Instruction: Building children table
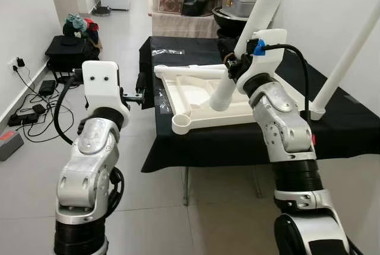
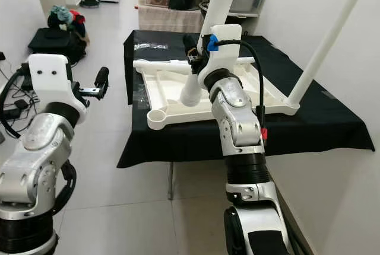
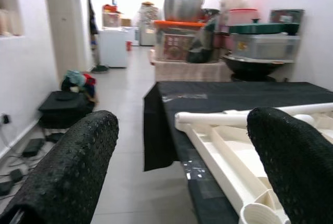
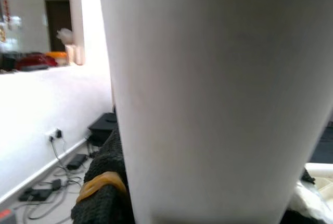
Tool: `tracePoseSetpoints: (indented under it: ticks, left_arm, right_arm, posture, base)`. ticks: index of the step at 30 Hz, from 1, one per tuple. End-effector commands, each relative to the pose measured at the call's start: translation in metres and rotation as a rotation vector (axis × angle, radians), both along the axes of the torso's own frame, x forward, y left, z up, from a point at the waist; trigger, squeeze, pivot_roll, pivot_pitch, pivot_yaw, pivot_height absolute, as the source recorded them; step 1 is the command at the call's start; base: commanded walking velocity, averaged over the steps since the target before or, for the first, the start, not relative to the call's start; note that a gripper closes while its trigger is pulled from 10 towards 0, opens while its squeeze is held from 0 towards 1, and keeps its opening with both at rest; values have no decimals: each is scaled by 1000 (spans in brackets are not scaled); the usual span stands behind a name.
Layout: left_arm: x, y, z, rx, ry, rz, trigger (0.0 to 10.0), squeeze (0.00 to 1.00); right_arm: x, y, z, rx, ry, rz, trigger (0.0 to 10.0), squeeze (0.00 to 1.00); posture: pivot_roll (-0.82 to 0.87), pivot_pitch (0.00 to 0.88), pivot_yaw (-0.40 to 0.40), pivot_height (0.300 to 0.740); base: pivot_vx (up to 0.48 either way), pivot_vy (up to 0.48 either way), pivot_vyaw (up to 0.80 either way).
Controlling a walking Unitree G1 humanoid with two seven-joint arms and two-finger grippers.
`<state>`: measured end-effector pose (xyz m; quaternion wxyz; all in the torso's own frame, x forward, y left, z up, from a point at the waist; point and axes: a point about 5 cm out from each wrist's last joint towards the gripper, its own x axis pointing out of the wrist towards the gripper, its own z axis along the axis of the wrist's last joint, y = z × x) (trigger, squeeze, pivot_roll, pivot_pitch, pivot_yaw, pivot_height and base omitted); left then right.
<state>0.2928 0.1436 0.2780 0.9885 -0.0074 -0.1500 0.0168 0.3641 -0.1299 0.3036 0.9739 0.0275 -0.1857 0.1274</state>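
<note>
Left eye view, item one: white plastic tabletop [image 1: 196,98], lying underside-up on a table draped in black cloth [image 1: 344,124]. Landmark for all entries.

Item two: table leg [image 1: 252,29], long white tube, tilted, its lower end held in the air above the tabletop rather than in a corner socket. Clamped by the right gripper [image 1: 233,65], fingers closed around the tube low down; the right wrist view is taken up by that tube [image 4: 208,94] at close range.

Item three: second leg [image 1: 350,50], already standing in the tabletop's near right corner, leaning outward.

Item four: empty round socket [image 1: 181,123] at the tabletop's near left corner, facing up.

Item five: left gripper [image 1: 140,95], just off the tabletop's left edge, fingers [image 3: 73,172] spread apart, holding nothing.

Handling note, as judgement: the held leg probably belongs in an open socket. Bring its end directly over the ring, square the tube upright before pressing, and steady the tabletop with the free gripper to prevent sliding on the cloth.
</note>
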Motion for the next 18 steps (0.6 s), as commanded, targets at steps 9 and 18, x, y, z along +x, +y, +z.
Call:
tracePoseSetpoints:
  ticks: [9, 18]
  left_arm:
    - [-12, -12, -12, 18, 12, -14, 10000, 0]
    - [-15, -14, -5, 18, -12, -25, 10000, 0]
  right_arm:
    - [-19, -4, -21, 18, -1, -26, 10000, 0]
    - [-26, -8, -18, 17, -10, -40, 10000, 0]
  posture:
    - [-13, 143, -109, 740]
    - [-35, 197, -112, 740]
  base:
    - [0, 0, 0]
    - [0, 0, 0]
